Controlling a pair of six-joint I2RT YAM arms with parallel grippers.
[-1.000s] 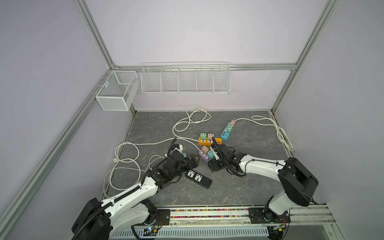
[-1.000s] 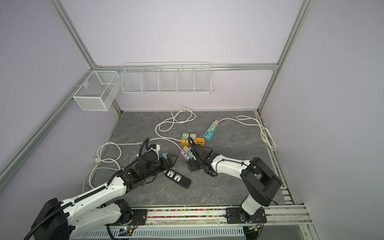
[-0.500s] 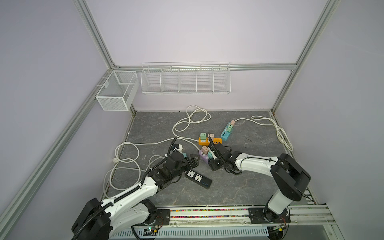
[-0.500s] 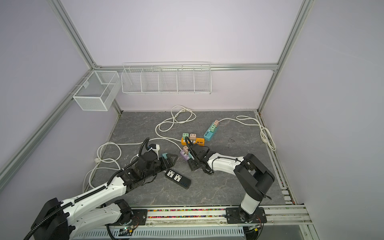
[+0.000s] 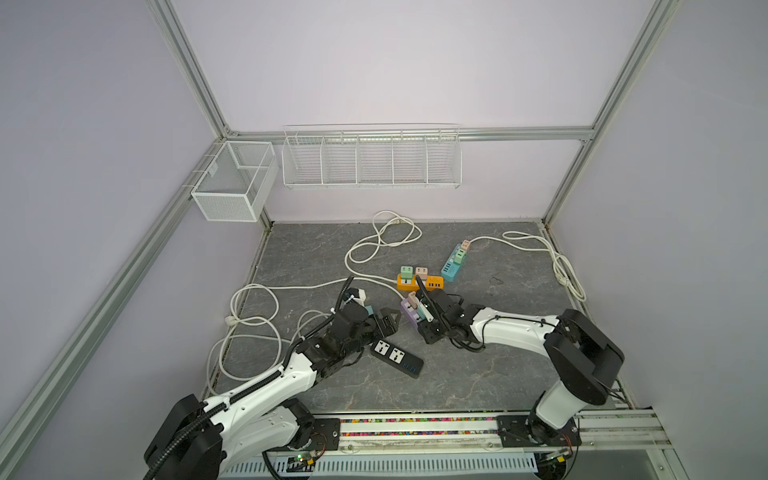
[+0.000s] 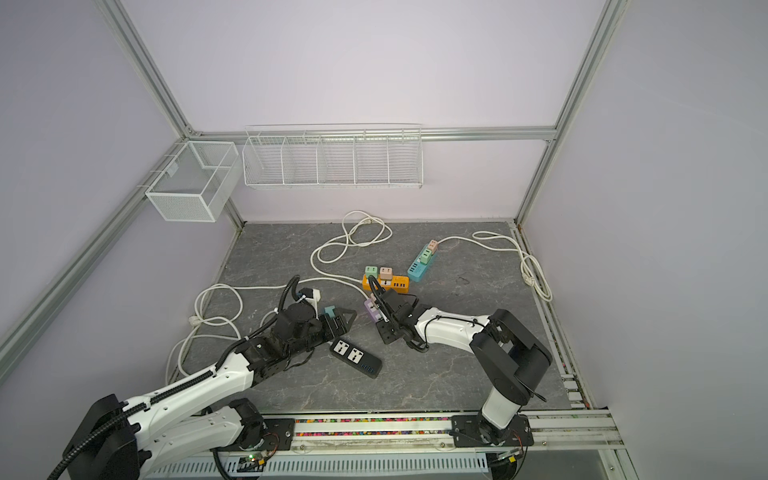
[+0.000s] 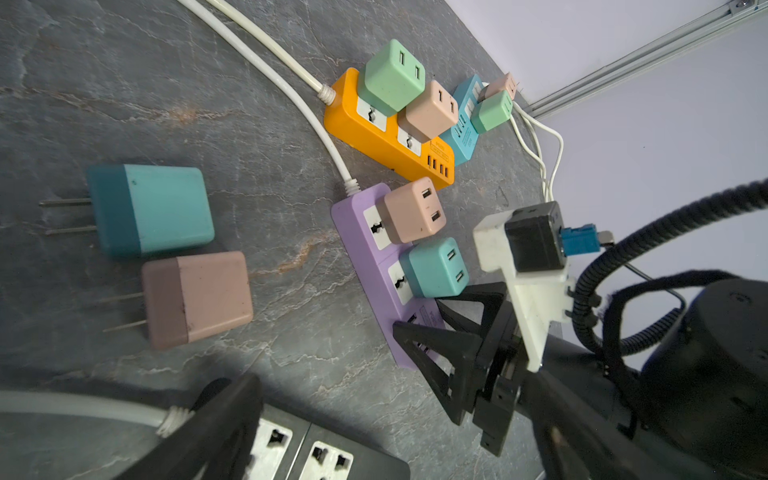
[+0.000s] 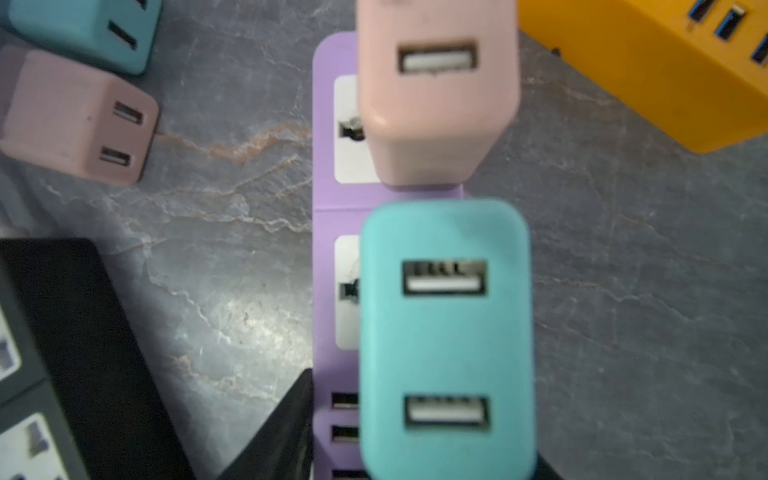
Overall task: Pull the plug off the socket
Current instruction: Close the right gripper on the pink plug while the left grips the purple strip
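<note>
Grey tabletop (image 5: pixel 498 374): two plugs (image 7: pixel 149 210) loose, teal plug (image 8: pixel 444 332) still in purple strip (image 8: pixel 328 208); right end effector (image 5: pixel 420 314) straddles it, grip unclear; left end effector (image 5: pixel 384 326) gaping

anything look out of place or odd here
A loose teal wall adapter and a loose dusty pink wall adapter lie unplugged on their sides, prongs bare, on the grey tabletop beside the purple power strip.
</note>
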